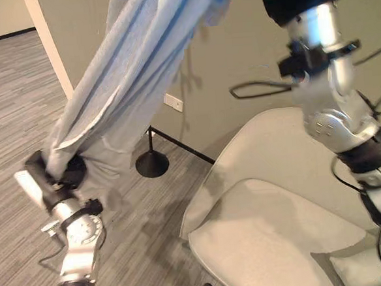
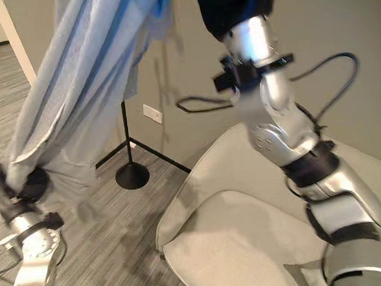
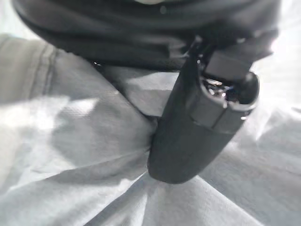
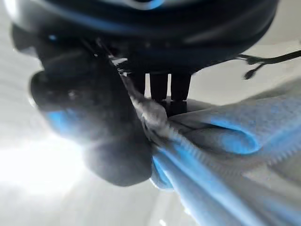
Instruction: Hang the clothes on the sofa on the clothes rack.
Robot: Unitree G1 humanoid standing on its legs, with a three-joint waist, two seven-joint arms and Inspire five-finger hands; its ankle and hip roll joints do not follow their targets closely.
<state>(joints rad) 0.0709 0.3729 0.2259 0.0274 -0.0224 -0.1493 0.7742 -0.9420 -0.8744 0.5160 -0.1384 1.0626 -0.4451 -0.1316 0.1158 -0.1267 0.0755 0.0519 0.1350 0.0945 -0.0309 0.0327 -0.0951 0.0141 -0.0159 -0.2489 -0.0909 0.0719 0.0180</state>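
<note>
A light blue-grey garment point(image 1: 127, 75) stretches slantwise between my two hands, in front of the wall. My left hand point(image 1: 58, 172) is shut on its lower end at the lower left; the left wrist view has the thumb point(image 3: 188, 136) pressed into the cloth point(image 3: 70, 155). My right hand point(image 2: 230, 3) is raised at the top edge and is shut on the garment's upper end; in the right wrist view the thumb point(image 4: 94, 127) pinches the bunched blue cloth point(image 4: 221, 141). The clothes rack's black round base point(image 1: 152, 164) and thin pole point(image 2: 125, 131) stand behind the garment.
A pale grey sofa point(image 1: 269, 235) with a seat cushion fills the lower right. A beige wall with a white socket point(image 1: 173, 102) runs behind. Grey striped carpet point(image 1: 11, 96) spreads to the left, past a pale wall edge point(image 1: 49, 41).
</note>
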